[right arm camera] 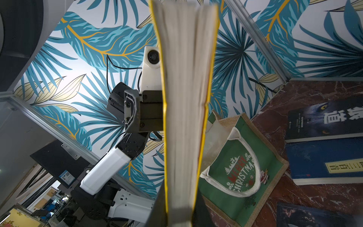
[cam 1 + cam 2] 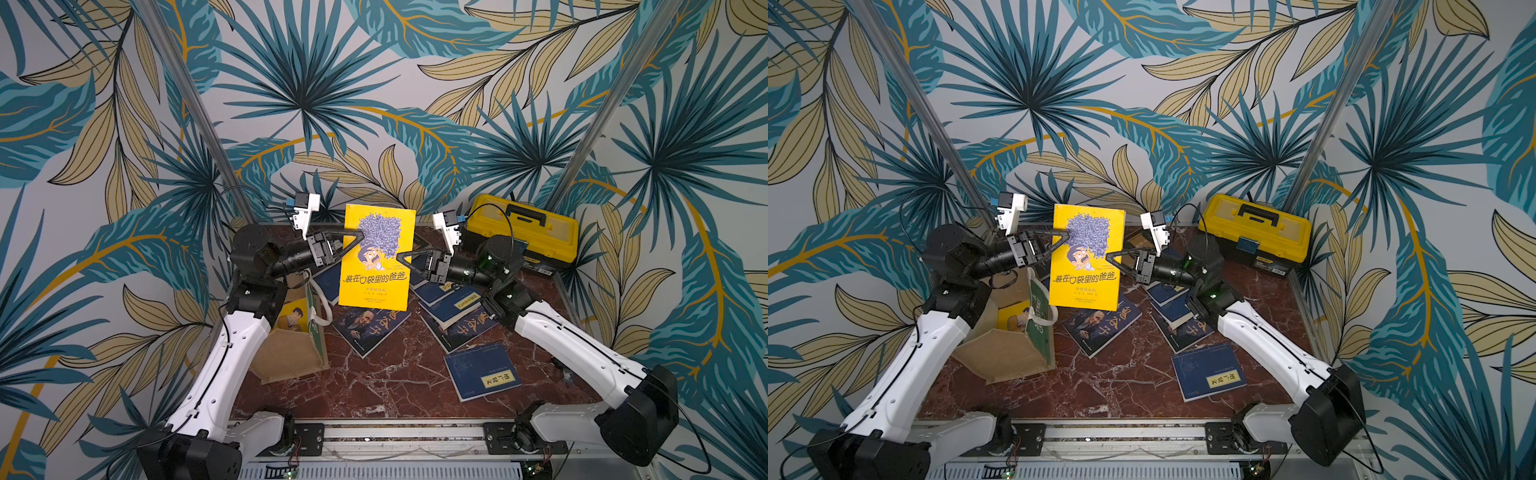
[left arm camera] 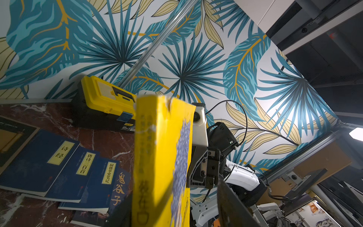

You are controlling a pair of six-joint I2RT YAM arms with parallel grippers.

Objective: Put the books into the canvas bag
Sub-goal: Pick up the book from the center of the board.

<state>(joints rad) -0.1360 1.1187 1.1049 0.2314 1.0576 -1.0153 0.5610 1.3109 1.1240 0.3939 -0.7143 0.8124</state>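
Observation:
A bright yellow book (image 2: 376, 257) (image 2: 1086, 257) hangs upright in the air above the table's middle. My right gripper (image 2: 401, 254) (image 1: 179, 212) is shut on its page edge (image 1: 184, 98). My left gripper (image 2: 358, 235) (image 3: 176, 212) is open and straddles the spine edge (image 3: 157, 157), with a gap between one finger and the cover. The canvas bag (image 2: 286, 345) (image 1: 241, 173) stands below the left gripper, mouth up, with another yellow book (image 2: 291, 318) inside. Several navy books (image 2: 482, 370) (image 2: 372, 328) (image 3: 39, 161) lie on the dark red marble table (image 2: 374, 386).
A yellow-and-black toolbox (image 2: 521, 230) (image 3: 106, 98) sits at the back right corner. Metal frame posts rise at both back corners against the leaf-patterned walls. A metal rail (image 2: 395, 436) carrying both arm bases runs along the front edge.

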